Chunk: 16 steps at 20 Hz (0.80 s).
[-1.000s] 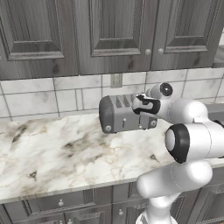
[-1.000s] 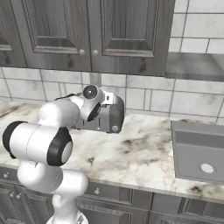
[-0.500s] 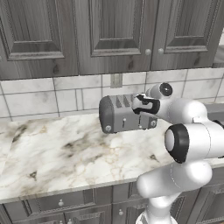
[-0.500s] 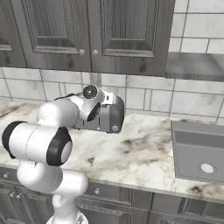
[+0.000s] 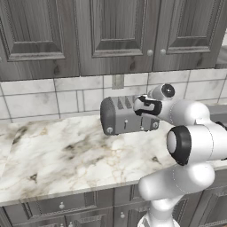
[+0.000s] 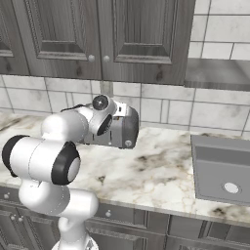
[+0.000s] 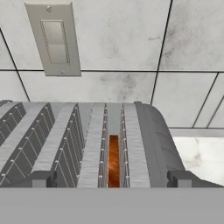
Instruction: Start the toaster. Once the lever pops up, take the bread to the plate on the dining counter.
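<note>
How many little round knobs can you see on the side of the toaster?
2 on the toaster in the left base view: one knob at its lower left corner, one at its lower right. The arm may hide others.

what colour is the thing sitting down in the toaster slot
Brown-orange: the bread sits in one slot of the grey toaster, clearest in the hand view.

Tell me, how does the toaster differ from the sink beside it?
The toaster stands up on the counter, while the sink is sunk into it. The toaster is rounded, the sink square-edged. The toaster sits near the robot's hand, the sink farther right. Both are grey.
</note>
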Tool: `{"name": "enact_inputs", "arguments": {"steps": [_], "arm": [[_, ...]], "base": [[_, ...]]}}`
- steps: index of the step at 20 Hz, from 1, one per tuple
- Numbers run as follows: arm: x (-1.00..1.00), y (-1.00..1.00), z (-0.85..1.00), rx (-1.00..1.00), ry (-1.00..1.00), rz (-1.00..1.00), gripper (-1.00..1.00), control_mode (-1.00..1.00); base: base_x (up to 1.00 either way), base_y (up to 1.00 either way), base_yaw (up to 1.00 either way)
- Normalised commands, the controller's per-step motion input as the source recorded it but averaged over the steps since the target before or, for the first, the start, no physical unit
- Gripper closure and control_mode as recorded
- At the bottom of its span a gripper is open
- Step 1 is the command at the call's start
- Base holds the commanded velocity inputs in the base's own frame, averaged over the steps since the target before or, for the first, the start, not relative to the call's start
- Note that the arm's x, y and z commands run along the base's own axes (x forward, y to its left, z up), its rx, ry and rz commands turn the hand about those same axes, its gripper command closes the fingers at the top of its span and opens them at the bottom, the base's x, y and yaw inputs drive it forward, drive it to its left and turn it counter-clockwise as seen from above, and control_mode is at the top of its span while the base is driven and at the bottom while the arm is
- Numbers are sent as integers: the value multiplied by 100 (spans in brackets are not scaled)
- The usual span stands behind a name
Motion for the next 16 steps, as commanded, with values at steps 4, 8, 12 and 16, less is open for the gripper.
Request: {"name": "enact_inputs", "arguments": {"steps": [4,8,12,16], "arm": [[0,0,0,0,0,0,-100,-100],[0,0,0,0,0,0,-100,-100],[0,0,0,0,0,0,-100,-100],[0,0,0,0,0,0,-100,-100]], "base": [[0,0,0],[0,0,0],[0,0,0],[0,0,0]]}}
